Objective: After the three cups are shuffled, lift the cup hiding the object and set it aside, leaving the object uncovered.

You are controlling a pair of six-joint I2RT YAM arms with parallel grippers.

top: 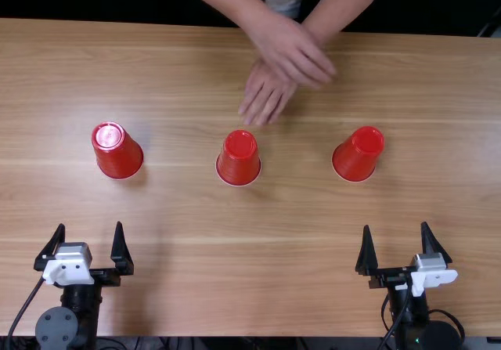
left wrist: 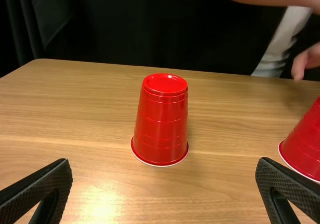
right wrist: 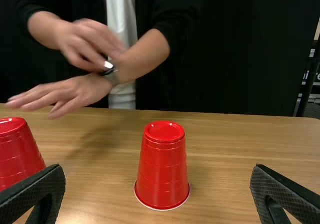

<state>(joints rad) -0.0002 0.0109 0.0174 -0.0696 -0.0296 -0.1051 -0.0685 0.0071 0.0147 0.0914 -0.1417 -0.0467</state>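
Nearest the table's near edge, the left gripper (top: 88, 226) and the right gripper (top: 395, 227) sit well above the table (top: 438, 76), well apart from each other. Each has its two fingers spread wide and holds nothing. That looks like a ready pose: each faces a cup but is parked short of the row so the shuffle has room. Count: two grippers and three red cups, all three upside down with rims flat on the wood, in one row across the middle. The left cup (top: 116, 150) stands ahead of the left gripper, the middle cup (top: 238, 158) is between the arms, and the right cup (top: 358, 153) is ahead of the right gripper. The cups are well apart and none touch. They are mouth down so any one could cover the object, and from these views I cannot tell which one does. Just beyond the middle cup, the person's hands (top: 286, 60), two of them, are crossed one over the other above the wood and touch no cup. They are probably mid-swap or just letting go, hard to call. My judgement is that no lift is due until the hands clear the table.
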